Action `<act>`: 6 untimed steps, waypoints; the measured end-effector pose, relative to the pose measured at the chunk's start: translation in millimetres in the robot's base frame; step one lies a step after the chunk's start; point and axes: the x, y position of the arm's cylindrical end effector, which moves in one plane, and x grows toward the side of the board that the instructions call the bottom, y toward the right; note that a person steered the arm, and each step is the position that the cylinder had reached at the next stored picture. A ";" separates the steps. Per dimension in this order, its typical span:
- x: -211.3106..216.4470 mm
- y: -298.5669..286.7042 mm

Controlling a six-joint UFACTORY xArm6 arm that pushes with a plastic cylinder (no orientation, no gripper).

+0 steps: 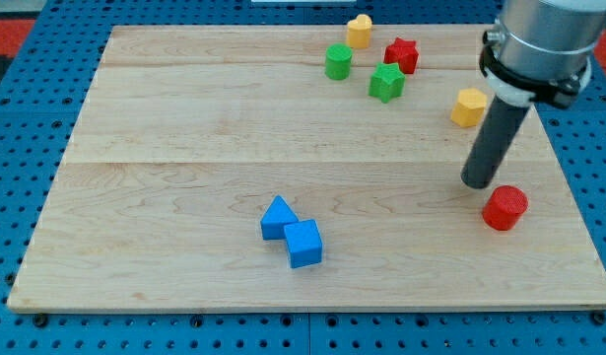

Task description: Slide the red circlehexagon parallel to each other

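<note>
My tip (478, 184) sits just up-left of the red circle (505, 208)
No jaws here, only a bare rod; a glancing shove could spin that squat, smooth red circle off the board's (184, 148) right edge, near which it lies, or nudge the yellow hexagon (469, 106) above

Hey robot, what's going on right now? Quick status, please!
My tip down on the wooden board, just up-left of the red round block. Yellow hexagon block lies above, apart. Nothing between them but my rod.
</note>
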 end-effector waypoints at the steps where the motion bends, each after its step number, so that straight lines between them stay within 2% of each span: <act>1: 13.1 23.7; 2: -2.6 44.3; 3: 17.1 67.5; 4: 47.6 25.8; 5: 61.3 18.5; 6: 5.1 69.7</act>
